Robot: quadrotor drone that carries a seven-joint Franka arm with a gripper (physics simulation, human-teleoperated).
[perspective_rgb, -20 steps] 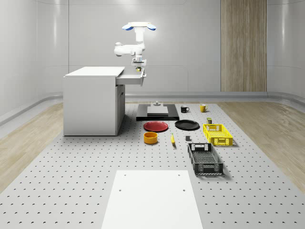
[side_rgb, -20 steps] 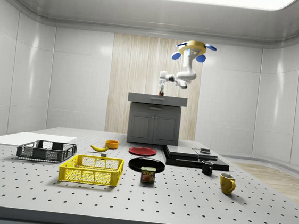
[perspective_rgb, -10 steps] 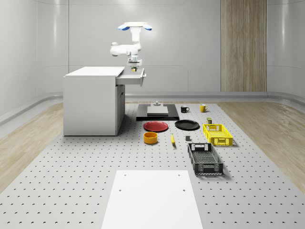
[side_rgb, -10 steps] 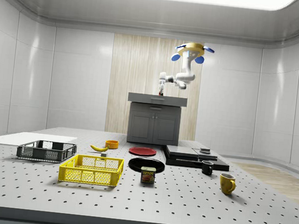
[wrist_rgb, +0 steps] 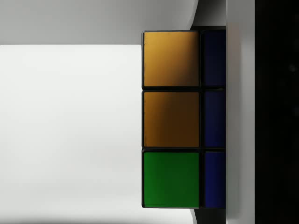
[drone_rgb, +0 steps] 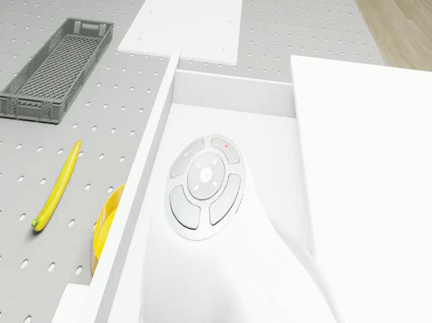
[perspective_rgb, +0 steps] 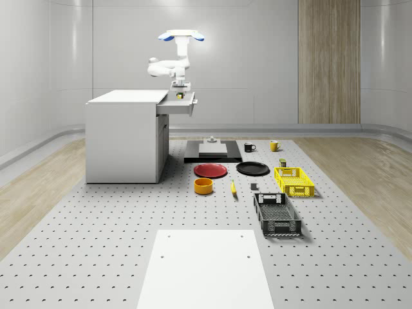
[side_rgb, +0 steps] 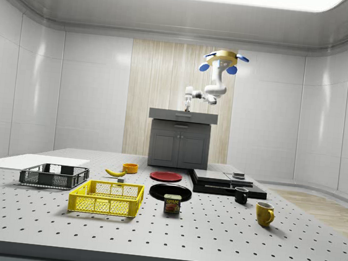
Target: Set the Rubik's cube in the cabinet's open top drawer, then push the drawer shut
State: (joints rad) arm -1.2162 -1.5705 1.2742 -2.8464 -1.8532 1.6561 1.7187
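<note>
Pegboard floor under the cabinet (perspective_rgb: 125, 135); I hover over its open top drawer (perspective_rgb: 178, 105). My gripper (perspective_rgb: 179, 92) sits just above that drawer, jaws clamped on the Rubik's cube (wrist_rgb: 182, 119) between them.

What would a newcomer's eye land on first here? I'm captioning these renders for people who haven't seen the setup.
Probably the drone hovering above the white cabinet's open top drawer, its white arm bent down so the gripper sits at the drawer. In the wrist view the Rubik's cube, orange and green squares showing, is close to the camera over the pale drawer floor. Next, the yellow crate and red plate on the perforated floor.
</note>
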